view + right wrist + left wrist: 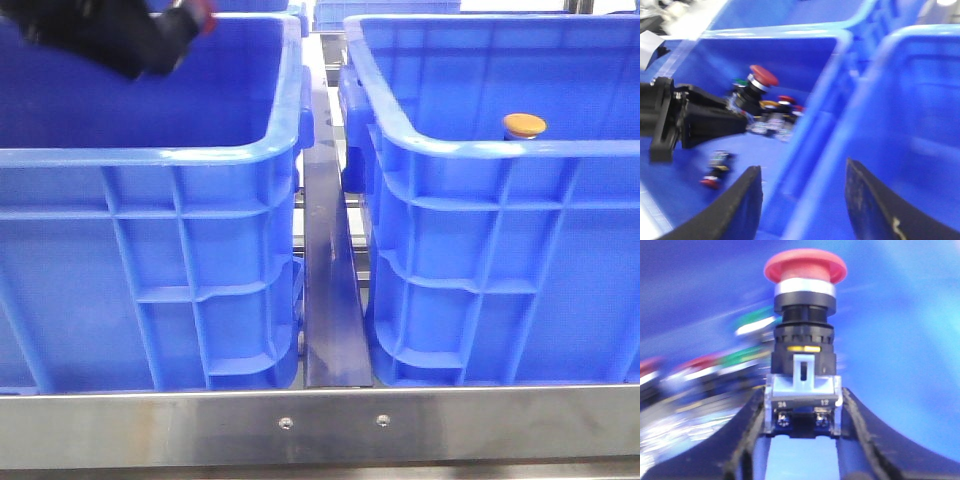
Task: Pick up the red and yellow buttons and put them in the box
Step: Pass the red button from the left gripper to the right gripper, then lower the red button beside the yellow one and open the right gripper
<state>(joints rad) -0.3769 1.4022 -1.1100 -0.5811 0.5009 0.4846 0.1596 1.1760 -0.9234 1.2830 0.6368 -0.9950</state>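
The left gripper (pixel 802 415) is clamped on the red button (pixel 804 335), fingers on its grey base and the long axis running straight out from the jaws, cap outermost. In the front view that arm sits at upper left, above the left crate (pixel 150 155). The box (pixel 480 150) lies across to the right, with both rims and the metal rail (pixel 328 260) between. A yellow button (pixel 524 125) already shows inside it. The right gripper (pixel 802 200) hangs with fingers apart, empty, over the rims. Loose buttons (pixel 777 117) lie beyond, in the left crate.
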